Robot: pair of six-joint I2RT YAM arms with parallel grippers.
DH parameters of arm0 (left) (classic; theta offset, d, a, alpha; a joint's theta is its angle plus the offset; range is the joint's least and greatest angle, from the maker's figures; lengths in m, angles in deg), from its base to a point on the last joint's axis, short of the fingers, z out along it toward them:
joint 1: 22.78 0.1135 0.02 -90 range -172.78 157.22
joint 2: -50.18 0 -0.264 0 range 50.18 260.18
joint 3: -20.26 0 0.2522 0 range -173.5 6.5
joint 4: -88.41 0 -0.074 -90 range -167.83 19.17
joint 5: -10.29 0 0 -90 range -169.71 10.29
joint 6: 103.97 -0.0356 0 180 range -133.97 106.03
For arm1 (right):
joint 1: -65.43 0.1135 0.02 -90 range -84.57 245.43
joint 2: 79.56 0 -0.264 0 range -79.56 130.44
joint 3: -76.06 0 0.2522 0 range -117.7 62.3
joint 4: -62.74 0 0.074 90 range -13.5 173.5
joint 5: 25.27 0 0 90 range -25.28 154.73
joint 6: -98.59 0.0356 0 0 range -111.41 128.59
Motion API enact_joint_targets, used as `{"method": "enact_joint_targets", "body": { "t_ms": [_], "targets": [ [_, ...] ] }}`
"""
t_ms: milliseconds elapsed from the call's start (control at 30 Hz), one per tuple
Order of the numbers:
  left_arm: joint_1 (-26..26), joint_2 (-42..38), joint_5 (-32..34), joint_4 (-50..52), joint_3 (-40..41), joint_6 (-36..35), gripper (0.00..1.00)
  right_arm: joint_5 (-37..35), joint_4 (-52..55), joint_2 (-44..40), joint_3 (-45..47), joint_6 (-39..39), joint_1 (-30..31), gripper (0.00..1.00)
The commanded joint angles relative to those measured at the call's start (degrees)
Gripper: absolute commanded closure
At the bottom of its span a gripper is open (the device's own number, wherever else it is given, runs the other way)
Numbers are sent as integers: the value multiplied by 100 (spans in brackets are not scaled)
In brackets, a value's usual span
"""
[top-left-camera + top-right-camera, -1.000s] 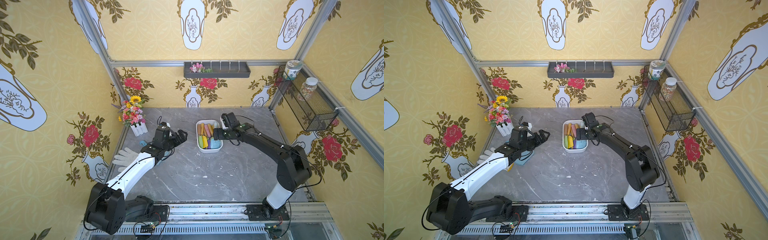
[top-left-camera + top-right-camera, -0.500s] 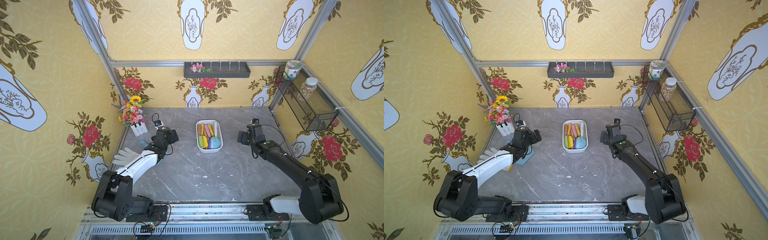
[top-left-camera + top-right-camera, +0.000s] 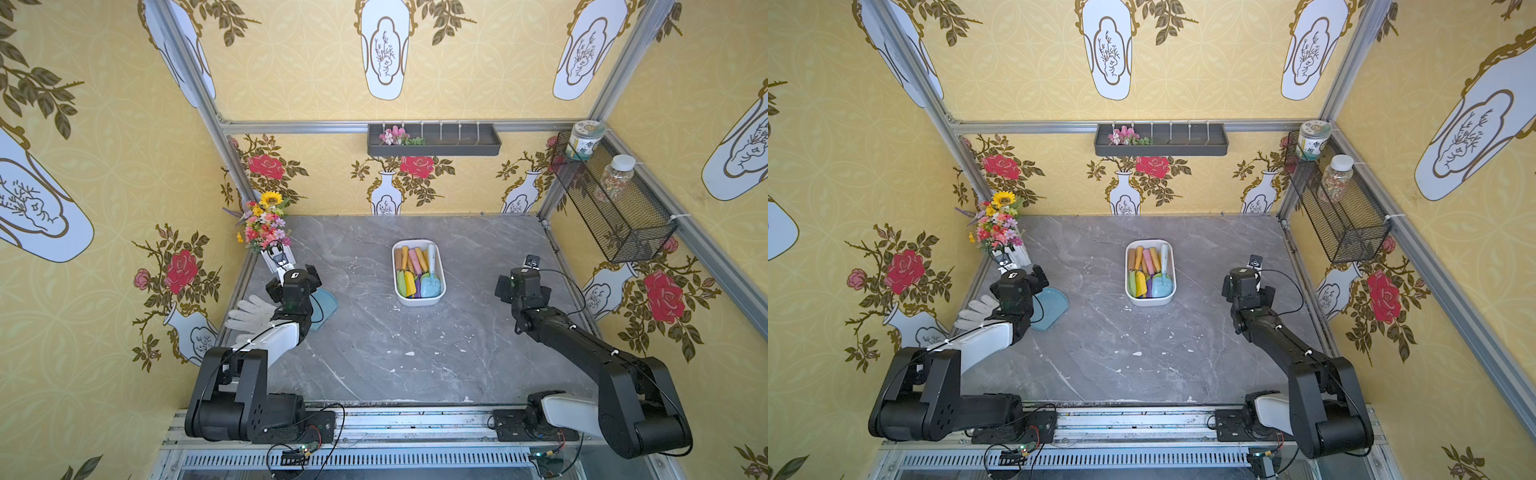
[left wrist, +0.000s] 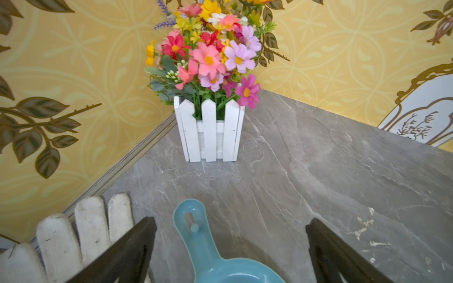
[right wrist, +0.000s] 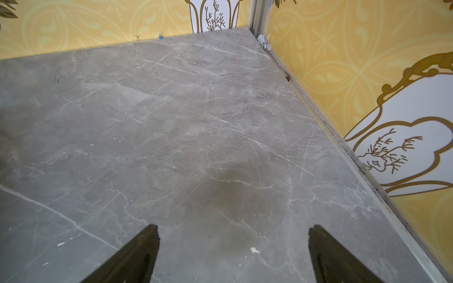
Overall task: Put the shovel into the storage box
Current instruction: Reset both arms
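Grey marble bench [image 3: 374,353], yellow floral walls. Both top views: storage box [image 3: 419,302] mid-bench; blue shovel [image 3: 431,282] already inside, atop others (likely light, stiff, slick plastic; best gripped mid-handle). Left wrist: left claw [image 4: 230,220] apart, empty, over teal dustpan [image 4: 196,235] near left edge. Right wrist: right claw [image 5: 231,227] apart, empty, bare bench beneath.

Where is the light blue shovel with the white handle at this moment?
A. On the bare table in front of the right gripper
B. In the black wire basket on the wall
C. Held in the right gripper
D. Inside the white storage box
D: in a top view the light blue shovel lies inside the storage box, while the right gripper is open and empty over the table.
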Motion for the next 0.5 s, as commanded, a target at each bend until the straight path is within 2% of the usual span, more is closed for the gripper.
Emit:
{"method": "enact_joint_targets", "body": {
  "t_ms": [0, 100, 300, 367, 467],
  "targets": [
    [178, -7, -167, -308, 379, -36, 0, -101, -699, 53, 160, -206, -4, 3],
    [175, 103, -373, -1492, 914, -166, 0, -215, -1033, 104, 302, -461, -2, 3],
    [127, 155, -598, -1866, 1121, -300, 0, -185, -1907, 227, 765, -649, -63, 3],
    [113, -66, -861, -2299, 1465, -394, 0, -68, -2512, 359, 1069, -723, -64, 3],
    [118, -289, -890, -3295, 2149, -329, 0, 128, -3356, 606, 1455, -819, -62, 3]
  ]
}}
